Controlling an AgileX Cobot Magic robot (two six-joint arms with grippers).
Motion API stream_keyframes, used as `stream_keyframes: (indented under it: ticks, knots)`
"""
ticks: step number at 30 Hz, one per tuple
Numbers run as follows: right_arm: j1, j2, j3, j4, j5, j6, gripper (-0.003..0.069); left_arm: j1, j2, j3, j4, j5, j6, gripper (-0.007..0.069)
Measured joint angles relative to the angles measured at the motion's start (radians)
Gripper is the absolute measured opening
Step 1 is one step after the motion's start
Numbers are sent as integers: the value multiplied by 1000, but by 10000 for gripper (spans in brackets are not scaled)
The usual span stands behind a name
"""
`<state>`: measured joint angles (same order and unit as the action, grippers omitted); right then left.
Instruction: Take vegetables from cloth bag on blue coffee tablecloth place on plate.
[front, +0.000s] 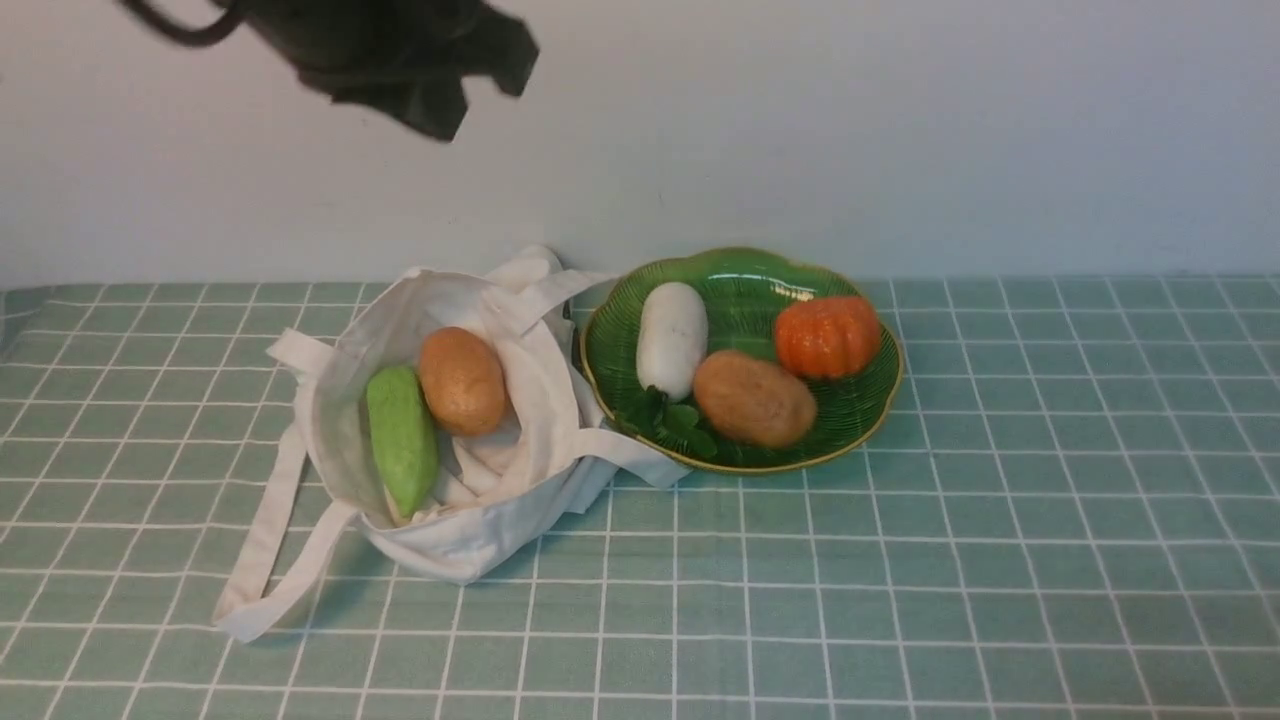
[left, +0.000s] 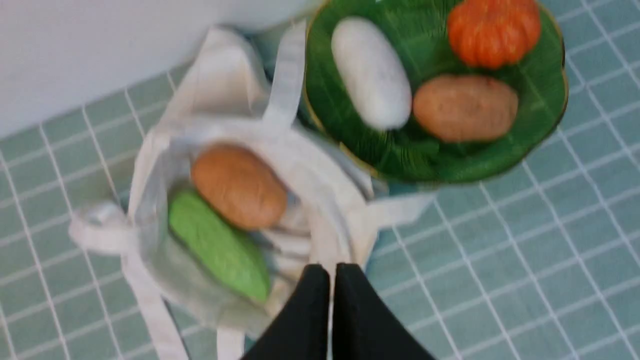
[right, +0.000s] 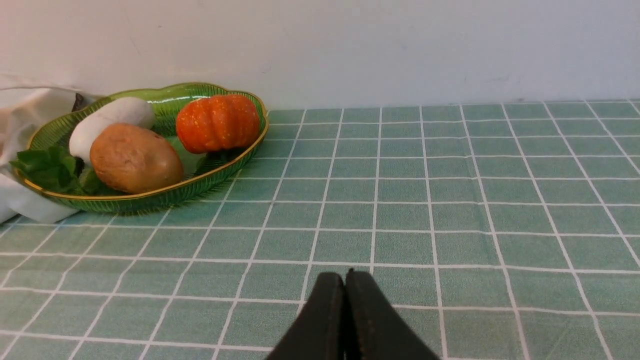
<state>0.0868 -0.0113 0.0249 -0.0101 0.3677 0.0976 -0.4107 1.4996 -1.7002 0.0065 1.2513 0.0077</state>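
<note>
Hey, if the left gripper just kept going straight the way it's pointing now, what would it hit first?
Probably the cloth bag: the shut left gripper aims at its folded rim, just beside the potato and cucumber inside. Depth is unclear in this blurred view.

Front view: the left arm (front: 400, 50) is a smeared dark mass, cut off by the top edge. The cucumber (front: 402, 440) has its near end sunk in the folds of the cloth bag (front: 470, 530).

Left wrist view: blur softens everything. The frame edge crops the plate (left: 542, 100) and pumpkin (left: 492, 32).

Right wrist view: only the right gripper (right: 345, 275) tips show.
</note>
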Motion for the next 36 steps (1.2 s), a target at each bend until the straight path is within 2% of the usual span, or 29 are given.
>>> stream_keyframes:
  ticks: [2, 4, 5, 6, 7, 8, 11, 14, 18, 23, 36]
  knots:
    - [0, 0, 0, 0, 0, 0, -15, 0, -76, 126, -7, -5, -8, -5]
    - [0, 0, 0, 0, 0, 0, -15, 0, -240, 341, -32, -87, -8, -5]
    - [0, 0, 0, 0, 0, 0, -15, 0, -254, 382, -36, -113, -8, -5]
    - [0, 0, 0, 0, 0, 0, -15, 0, -355, 523, -68, -216, -8, -5]
    - [0, 0, 0, 0, 0, 0, -15, 0, -384, 564, -85, -249, -8, -5]
    - [0, 0, 0, 0, 0, 0, -15, 0, -498, 725, -125, -391, -17, -5]
    - [0, 0, 0, 0, 0, 0, -15, 0, -683, 980, -178, -634, -22, -5]
    - [0, 0, 0, 0, 0, 0, -15, 0, -838, 1169, -189, -763, -77, -5]
    - [0, 0, 0, 0, 0, 0, -15, 0, -935, 1282, -147, -832, -105, -5]
    - [0, 0, 0, 0, 0, 0, -15, 0, -943, 1305, -48, -859, -103, -5]
    - [0, 0, 0, 0, 0, 0, -15, 0, -943, 1305, -29, -863, -100, -5]
